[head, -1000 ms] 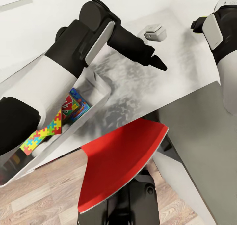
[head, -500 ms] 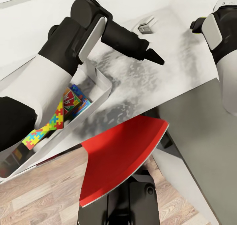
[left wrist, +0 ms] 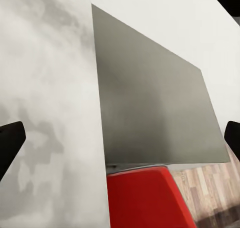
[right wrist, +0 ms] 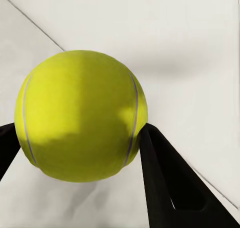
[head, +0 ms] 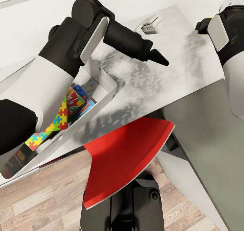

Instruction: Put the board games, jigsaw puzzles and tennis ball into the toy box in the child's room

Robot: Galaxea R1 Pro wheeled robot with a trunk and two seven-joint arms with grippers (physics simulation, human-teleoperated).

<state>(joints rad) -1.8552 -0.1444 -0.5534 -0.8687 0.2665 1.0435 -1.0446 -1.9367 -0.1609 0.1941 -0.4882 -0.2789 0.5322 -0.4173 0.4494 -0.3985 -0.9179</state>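
Observation:
The tennis ball [right wrist: 80,115], yellow-green, is clamped between my right gripper's [right wrist: 77,138] dark fingers [right wrist: 170,183]. In the head view that gripper [head: 202,24] hangs above the table's [head: 169,72] far right end, a sliver of yellow showing beside it. The pale grey toy box [head: 105,84] stands at the table's left end under my left arm. Inside it lean a jigsaw puzzle [head: 57,119], a red-lettered board game [head: 72,102] and a blue one [head: 86,106]. My left gripper [head: 159,58] hovers open and empty over mid-table, its fingers [left wrist: 10,140] spread wide.
A red chair seat [head: 125,153] juts out under the table's front edge, above my dark base. The small white camera on my left wrist shows against the table's back. The dark grey cabinet side [left wrist: 155,103] drops to the wood floor [head: 40,197] on the right.
The view has shifted slightly. My left arm rose and drew back a little. The small white camera on its wrist moved with it. The right gripper keeps the ball, unmoved.

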